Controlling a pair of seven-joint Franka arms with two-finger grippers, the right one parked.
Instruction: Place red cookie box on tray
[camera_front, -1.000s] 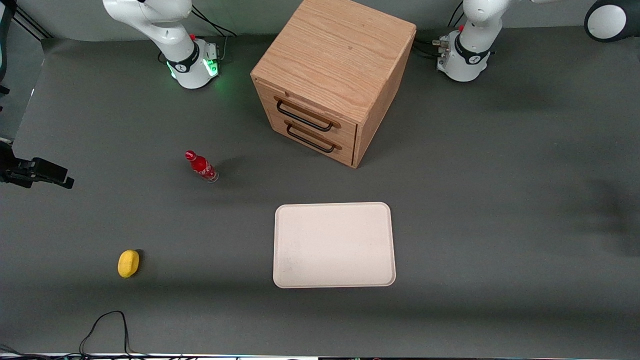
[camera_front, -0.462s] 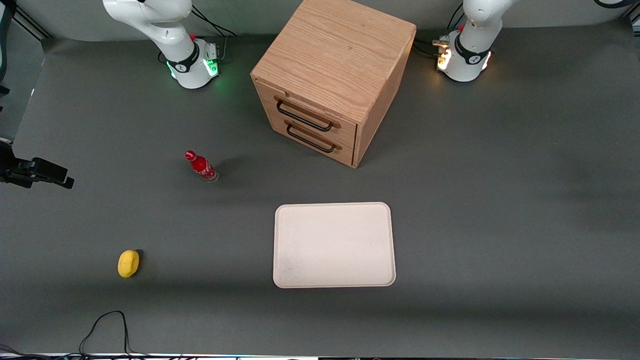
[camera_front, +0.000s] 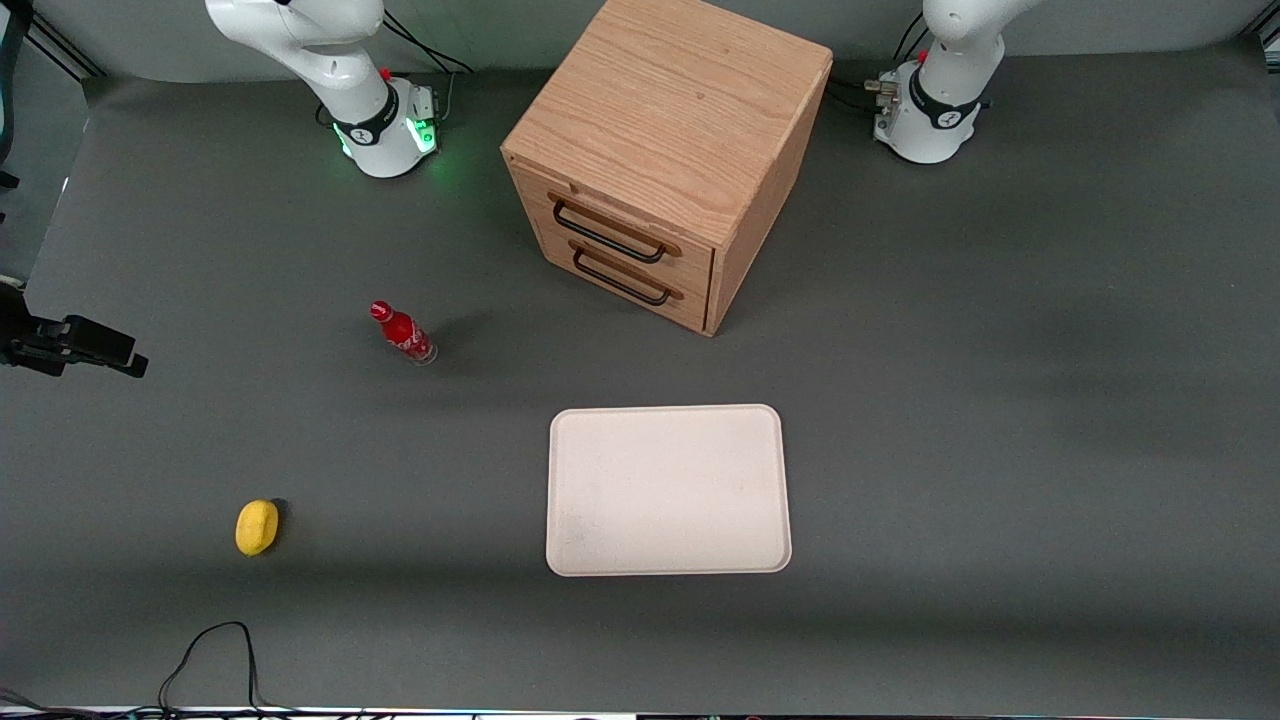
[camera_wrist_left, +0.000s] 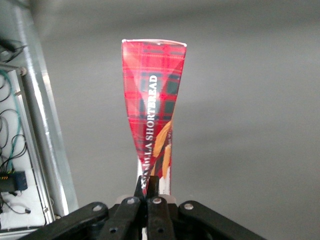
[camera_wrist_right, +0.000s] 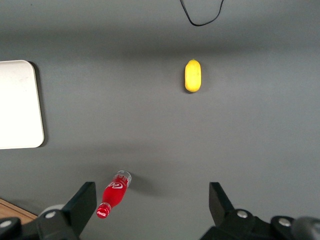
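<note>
glossy red cookie box (camera_wrist_left: 152, 105), matt, perhaps plastic tray (camera_front: 668, 490)

Red tartan cookie box (camera_wrist_left: 152, 95) in black gripper (camera_wrist_left: 148, 192), off-white tray (camera_front: 668, 489), yellow lemon (camera_front: 256, 527)

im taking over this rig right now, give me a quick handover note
Left gripper: shut on the long dark-red tartan cardboard cookie box, out of the front view, over bare grey table.
Flat off-white rectangular tray: nothing on it; it lies nearer the front camera than the wooden two-drawer cabinet.
Done: box grasped.
Left: carry it over the tray, set it down, release.
</note>
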